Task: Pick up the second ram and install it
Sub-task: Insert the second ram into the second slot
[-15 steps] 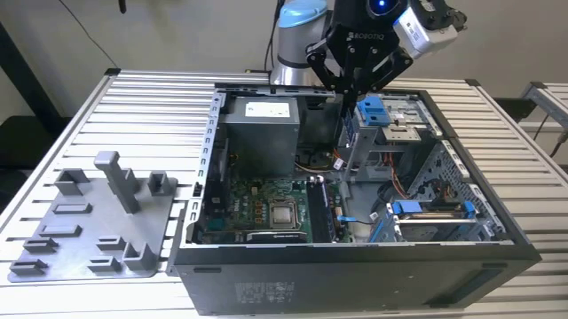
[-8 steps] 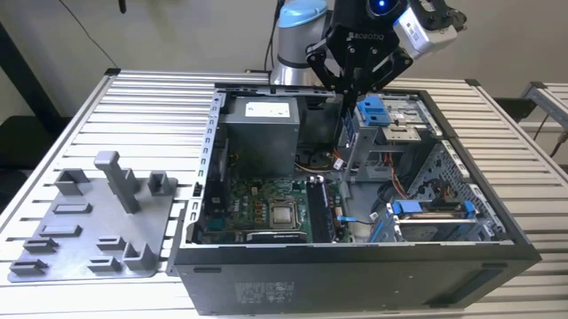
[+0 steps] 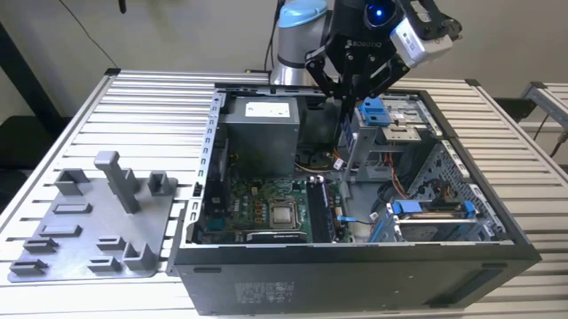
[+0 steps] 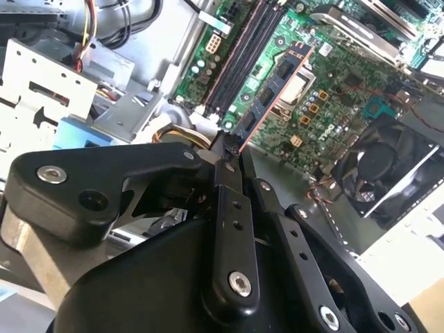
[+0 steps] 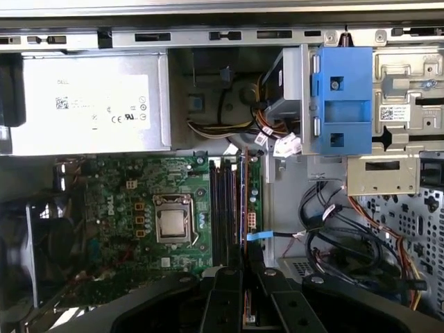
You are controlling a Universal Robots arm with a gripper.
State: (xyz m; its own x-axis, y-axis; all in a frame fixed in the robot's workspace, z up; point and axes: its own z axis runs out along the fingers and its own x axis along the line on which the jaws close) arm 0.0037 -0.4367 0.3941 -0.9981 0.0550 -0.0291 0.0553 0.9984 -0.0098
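1. Nearest the lens in the second wrist view are the black linkages of my hand (image 4: 225, 147). Its fingers are drawn narrow and pinched on one end of the second ram (image 4: 277, 87).
2. The second ram is a thin dark blue board with black chips and a coppery edge. It juts out from my fingertips over the green motherboard (image 4: 333, 76) and is not seated in any slot.
3. The long black memory slots (image 4: 244, 52) lie on the motherboard just beside the stick, which runs roughly along their direction.
4. In the exterior view my hand hangs over the open computer case (image 3: 355, 279), between the grey power supply (image 3: 257, 129) and the blue drive bracket (image 3: 374, 111).
5. In the first wrist view the CPU socket (image 5: 172, 223) sits in the middle of the motherboard. The memory slots are just beside it, on the side toward the blue drive bracket.
6. A black fan (image 4: 388, 166) sits near the motherboard's edge, on the far side of the CPU socket from the slots.
7. A grey fixture tray (image 3: 89, 226) with upright blocks lies on the slatted counter (image 3: 142, 113). It is just beside the case on the exterior view's left, well apart from my hand.
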